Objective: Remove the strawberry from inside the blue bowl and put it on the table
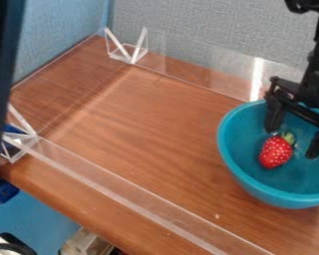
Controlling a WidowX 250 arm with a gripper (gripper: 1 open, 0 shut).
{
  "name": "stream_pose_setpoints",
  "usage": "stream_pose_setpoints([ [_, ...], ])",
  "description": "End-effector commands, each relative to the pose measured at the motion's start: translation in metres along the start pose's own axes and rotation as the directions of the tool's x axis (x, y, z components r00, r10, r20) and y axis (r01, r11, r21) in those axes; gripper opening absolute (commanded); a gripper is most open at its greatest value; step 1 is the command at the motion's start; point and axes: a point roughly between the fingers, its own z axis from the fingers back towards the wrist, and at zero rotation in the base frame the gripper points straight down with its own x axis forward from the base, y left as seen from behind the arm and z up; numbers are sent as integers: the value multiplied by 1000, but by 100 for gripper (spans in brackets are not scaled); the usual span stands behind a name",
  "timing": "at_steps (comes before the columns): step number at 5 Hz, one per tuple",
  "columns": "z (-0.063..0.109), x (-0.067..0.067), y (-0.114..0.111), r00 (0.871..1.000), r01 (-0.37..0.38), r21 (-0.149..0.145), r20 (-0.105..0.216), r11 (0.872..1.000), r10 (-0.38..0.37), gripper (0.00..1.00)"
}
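Gripper (pixel 295 131): released, jaws spread inside blue bowl (pixel 249 169), straddling strawberry (pixel 275 151).
Risk: glossy bowl lets berry roll; off-centre close may squirt it sideways.

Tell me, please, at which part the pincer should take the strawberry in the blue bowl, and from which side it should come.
Probably the green leafy top of the strawberry, coming straight down from above. It lies low inside the blue bowl, whose deep sides seem to block any sideways approach. The leafy top looks thick enough to hold. The open pincer already hangs over it, pointing down, with one finger on each side.
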Motion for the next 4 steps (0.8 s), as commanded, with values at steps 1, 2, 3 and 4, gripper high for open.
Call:
stream_pose_setpoints([
  [1, 19, 10, 3, 997, -15, -2, 69, 1000, 15, 100],
  [2, 17, 11, 3, 997, -25, -1, 73, 1000, 25, 0],
  [3, 19, 11, 5, 996, -33, 1, 86, 999, 33, 0],
  [4, 34, 7, 9, 992, -42, 5, 120, 999, 41, 0],
])
